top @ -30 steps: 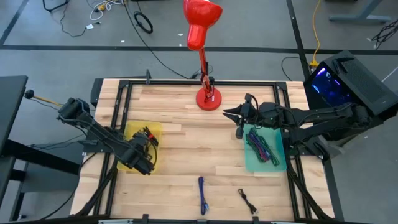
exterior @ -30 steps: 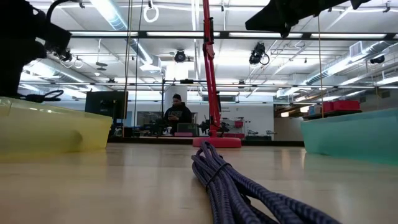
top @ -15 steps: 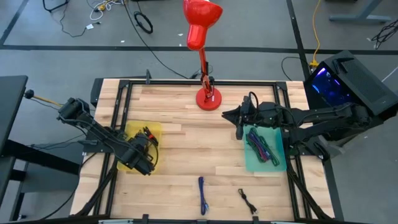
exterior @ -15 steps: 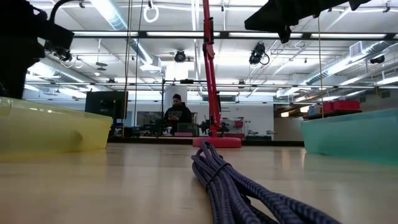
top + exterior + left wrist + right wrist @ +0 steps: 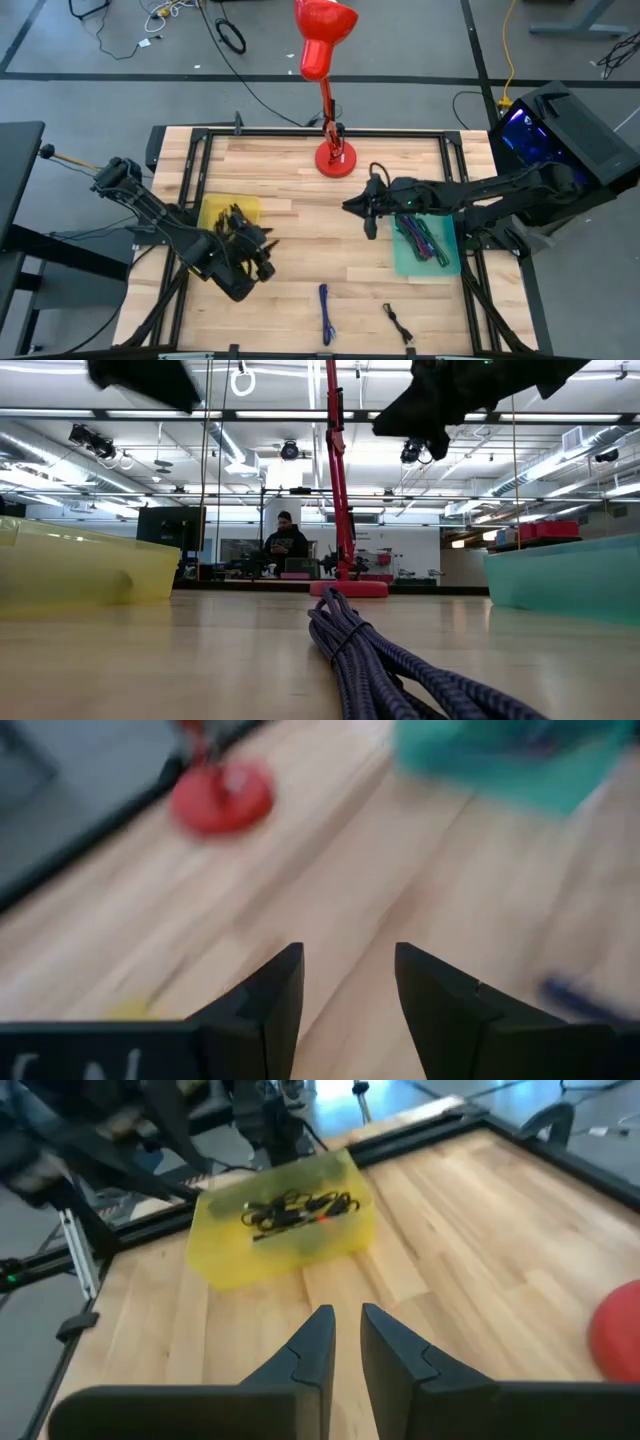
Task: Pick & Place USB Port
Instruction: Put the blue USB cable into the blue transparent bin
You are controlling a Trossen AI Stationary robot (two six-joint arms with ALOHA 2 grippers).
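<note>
A purple cable (image 5: 325, 312) lies coiled on the wood near the table's near edge, and it fills the foreground of the low view (image 5: 370, 650). A black cable (image 5: 398, 322) lies to its right. My left gripper (image 5: 258, 252) hangs open over bare wood just off the near right corner of the yellow bin (image 5: 226, 214), with nothing between its fingers (image 5: 345, 985). My right gripper (image 5: 362, 208) hovers over the table's middle, left of the teal bin (image 5: 425, 240). Its fingers stand a narrow gap apart (image 5: 345, 1330) and hold nothing.
The yellow bin (image 5: 285, 1230) holds black cables (image 5: 295, 1208). The teal bin holds purple and green cables (image 5: 420, 235). A red lamp stands on its round base (image 5: 335, 158) at the far middle. Bare wood lies between the bins. A person sits in the room behind (image 5: 285, 540).
My left gripper has left the yellow bin and gone to the right, rising high in the low view. My right gripper has moved from the teal bin's far left corner toward the table's left, out over the middle.
</note>
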